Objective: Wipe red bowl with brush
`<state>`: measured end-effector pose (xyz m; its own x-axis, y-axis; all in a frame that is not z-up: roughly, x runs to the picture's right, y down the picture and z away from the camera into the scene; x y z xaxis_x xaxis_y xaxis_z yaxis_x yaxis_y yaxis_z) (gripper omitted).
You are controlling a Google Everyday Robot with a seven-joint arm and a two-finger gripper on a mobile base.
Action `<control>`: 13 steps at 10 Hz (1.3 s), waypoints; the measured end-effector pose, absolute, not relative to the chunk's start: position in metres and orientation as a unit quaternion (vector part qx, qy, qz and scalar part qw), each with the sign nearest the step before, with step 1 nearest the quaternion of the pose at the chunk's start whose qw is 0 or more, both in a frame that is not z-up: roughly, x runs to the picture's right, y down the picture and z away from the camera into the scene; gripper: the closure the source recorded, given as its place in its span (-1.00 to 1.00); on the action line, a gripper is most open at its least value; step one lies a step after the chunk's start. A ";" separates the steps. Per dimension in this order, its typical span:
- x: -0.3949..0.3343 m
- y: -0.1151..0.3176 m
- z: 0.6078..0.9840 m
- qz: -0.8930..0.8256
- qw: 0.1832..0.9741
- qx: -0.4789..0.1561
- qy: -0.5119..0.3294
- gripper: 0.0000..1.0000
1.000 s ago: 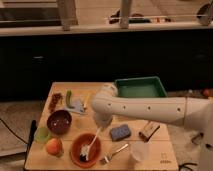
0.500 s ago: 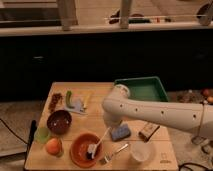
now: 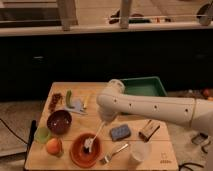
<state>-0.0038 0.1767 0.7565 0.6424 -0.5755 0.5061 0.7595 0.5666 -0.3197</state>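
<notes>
The red bowl [image 3: 80, 151], wide and orange-red, sits at the table's front, left of centre. The brush [image 3: 93, 137] leans in it, its bristle head on the bowl's inside and its pale handle rising up and to the right. My gripper [image 3: 104, 121] hangs from the white arm just above the bowl's back right rim and is shut on the top of the brush handle. The arm reaches in from the right and hides part of the gripper.
A dark maroon bowl [image 3: 59, 121], a light green cup [image 3: 42, 134] and an orange fruit [image 3: 53, 146] lie left of the red bowl. A blue sponge [image 3: 120, 132], a fork [image 3: 114, 152], a white cup [image 3: 140, 151] and a brown box [image 3: 149, 130] lie right. A green tray [image 3: 145, 86] stands behind.
The arm's elbow swung right, then back a little to the left. The brush head shifted with it inside the red bowl and stayed in the bowl.
</notes>
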 end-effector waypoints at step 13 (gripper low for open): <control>0.027 0.206 0.742 -0.391 0.856 -0.296 -0.165 1.00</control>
<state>0.0271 0.2059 0.7415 0.6391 -0.5716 0.5145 0.7674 0.5188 -0.3768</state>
